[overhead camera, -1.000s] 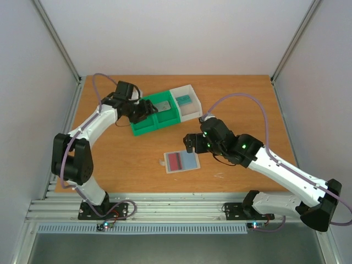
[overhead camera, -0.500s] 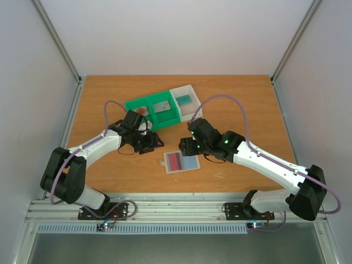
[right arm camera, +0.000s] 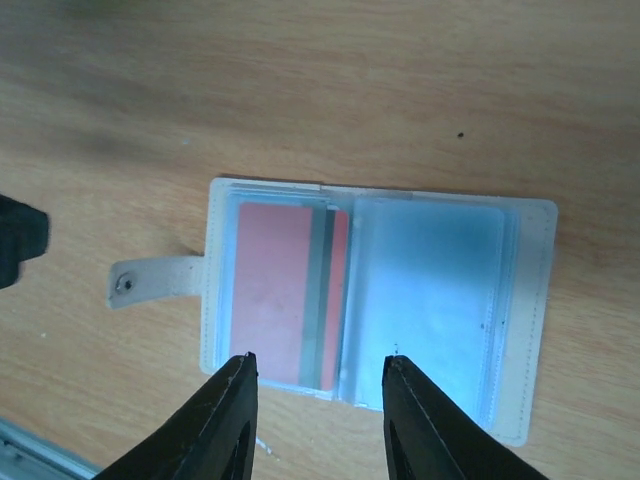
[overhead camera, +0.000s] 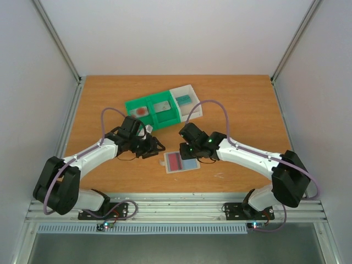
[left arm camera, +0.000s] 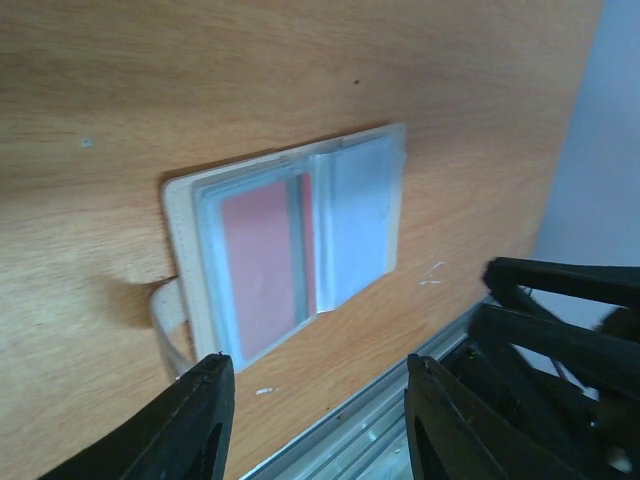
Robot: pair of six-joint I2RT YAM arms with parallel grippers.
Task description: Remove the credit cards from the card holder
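Observation:
The card holder (overhead camera: 196,163) lies open and flat on the table, its beige rim (right arm camera: 536,320) and strap tab (right arm camera: 160,280) showing. One clear pocket holds a red credit card with a grey stripe (right arm camera: 285,295) (left arm camera: 258,262). The facing pocket (right arm camera: 430,300) looks pale blue. My right gripper (right arm camera: 320,358) hovers open over the holder, with nothing between its fingers. My left gripper (left arm camera: 318,372) is open just left of the holder, by the tab, and is also empty. From above, the left gripper (overhead camera: 154,147) and the right gripper (overhead camera: 190,150) flank the holder.
A green two-compartment tray (overhead camera: 155,122) at the back holds a white card with a red circle (overhead camera: 142,110) and a grey card (overhead camera: 163,106). A white tray (overhead camera: 193,110) beside it holds a teal card (overhead camera: 183,99). The metal rail (left arm camera: 400,400) runs along the table's near edge.
The left arm has swung away from the green tray down to the holder's left side. The right arm has moved left over the holder. Both pairs of jaws have narrowed.

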